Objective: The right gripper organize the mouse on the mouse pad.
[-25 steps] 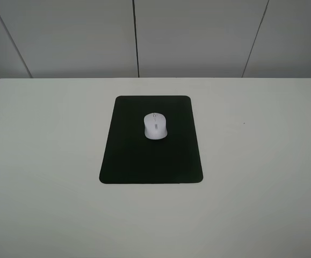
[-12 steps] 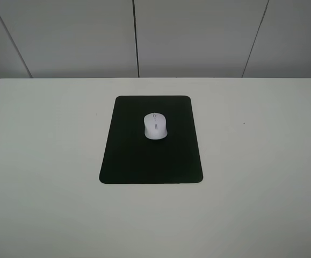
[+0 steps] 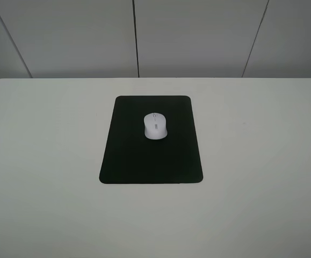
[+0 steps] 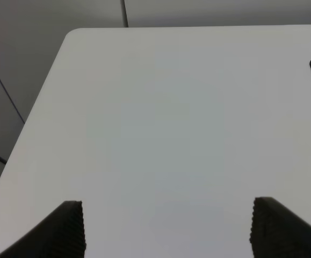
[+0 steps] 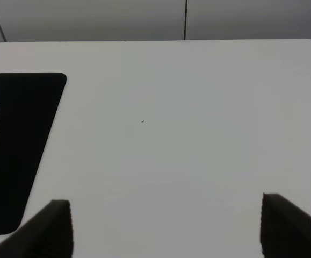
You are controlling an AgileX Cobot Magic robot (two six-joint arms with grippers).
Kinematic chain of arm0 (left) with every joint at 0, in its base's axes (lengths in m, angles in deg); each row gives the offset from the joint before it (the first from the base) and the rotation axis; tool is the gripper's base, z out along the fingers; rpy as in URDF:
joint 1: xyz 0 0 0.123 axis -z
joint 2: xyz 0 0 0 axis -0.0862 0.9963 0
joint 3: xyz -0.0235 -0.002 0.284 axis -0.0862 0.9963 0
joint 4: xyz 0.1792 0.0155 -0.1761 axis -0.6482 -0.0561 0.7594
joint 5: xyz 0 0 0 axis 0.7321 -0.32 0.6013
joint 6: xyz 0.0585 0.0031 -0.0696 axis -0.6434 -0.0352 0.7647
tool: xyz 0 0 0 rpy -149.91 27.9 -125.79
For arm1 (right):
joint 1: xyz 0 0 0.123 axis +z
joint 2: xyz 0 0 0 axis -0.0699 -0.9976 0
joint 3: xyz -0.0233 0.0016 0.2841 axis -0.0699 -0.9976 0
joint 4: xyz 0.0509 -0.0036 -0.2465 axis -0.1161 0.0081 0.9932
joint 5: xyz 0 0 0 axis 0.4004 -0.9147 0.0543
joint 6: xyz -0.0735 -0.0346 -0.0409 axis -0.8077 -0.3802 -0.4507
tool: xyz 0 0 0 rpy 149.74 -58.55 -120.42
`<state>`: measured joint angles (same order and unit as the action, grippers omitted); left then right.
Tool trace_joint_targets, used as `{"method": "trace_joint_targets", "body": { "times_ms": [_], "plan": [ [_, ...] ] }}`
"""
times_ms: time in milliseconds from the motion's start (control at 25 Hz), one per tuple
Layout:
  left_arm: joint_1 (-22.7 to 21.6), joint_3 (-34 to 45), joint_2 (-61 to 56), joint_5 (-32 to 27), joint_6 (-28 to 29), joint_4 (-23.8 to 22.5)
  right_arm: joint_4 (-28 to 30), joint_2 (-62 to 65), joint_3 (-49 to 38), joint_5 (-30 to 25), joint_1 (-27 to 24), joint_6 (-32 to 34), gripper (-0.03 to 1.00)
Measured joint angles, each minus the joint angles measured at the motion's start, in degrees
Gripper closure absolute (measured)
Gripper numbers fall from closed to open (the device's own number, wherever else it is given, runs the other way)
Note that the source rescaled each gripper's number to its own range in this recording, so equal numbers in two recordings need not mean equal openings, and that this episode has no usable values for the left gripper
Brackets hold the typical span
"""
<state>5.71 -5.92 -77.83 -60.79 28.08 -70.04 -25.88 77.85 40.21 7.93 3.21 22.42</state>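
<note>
**Mouse on the pad, nothing moved**

Across the last second I saw no change from the high camera: the mouse [image 3: 155, 126] sat where it had been, on the far half of the mouse pad [image 3: 151, 156], near the middle of its width, with its scroll wheel end pointing away from me. The pad lay flat near the centre of the white table [image 3: 262, 161], long side running away from me.

My right gripper [image 5: 166, 228] hung above bare table to the right of the pad, fingers spread wide and holding nothing; only the tips showed. From that wrist I caught the pad's edge and a sliver of the mouse. My left gripper [image 4: 168, 228] was likewise spread and empty, over the table's left side. A tiny dark speck [image 5: 142, 121] marked the tabletop right of the pad
</note>
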Motion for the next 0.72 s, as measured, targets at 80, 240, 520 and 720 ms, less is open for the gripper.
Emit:
{"method": "trace_joint_targets", "body": {
  "times_ms": [80, 240, 520, 720],
  "plan": [
    [0.00, 0.00, 0.00, 0.00, 0.00, 0.00, 0.00, 0.00, 0.00, 0.00, 0.00, 0.00, 0.52],
    [0.00, 0.00, 0.00, 0.00, 0.00, 0.00, 0.00, 0.00, 0.00, 0.00, 0.00, 0.00, 0.52],
    [0.00, 0.00, 0.00, 0.00, 0.00, 0.00, 0.00, 0.00, 0.00, 0.00, 0.00, 0.00, 0.52],
    [0.00, 0.00, 0.00, 0.00, 0.00, 0.00, 0.00, 0.00, 0.00, 0.00, 0.00, 0.00, 0.52]
  ]
}}
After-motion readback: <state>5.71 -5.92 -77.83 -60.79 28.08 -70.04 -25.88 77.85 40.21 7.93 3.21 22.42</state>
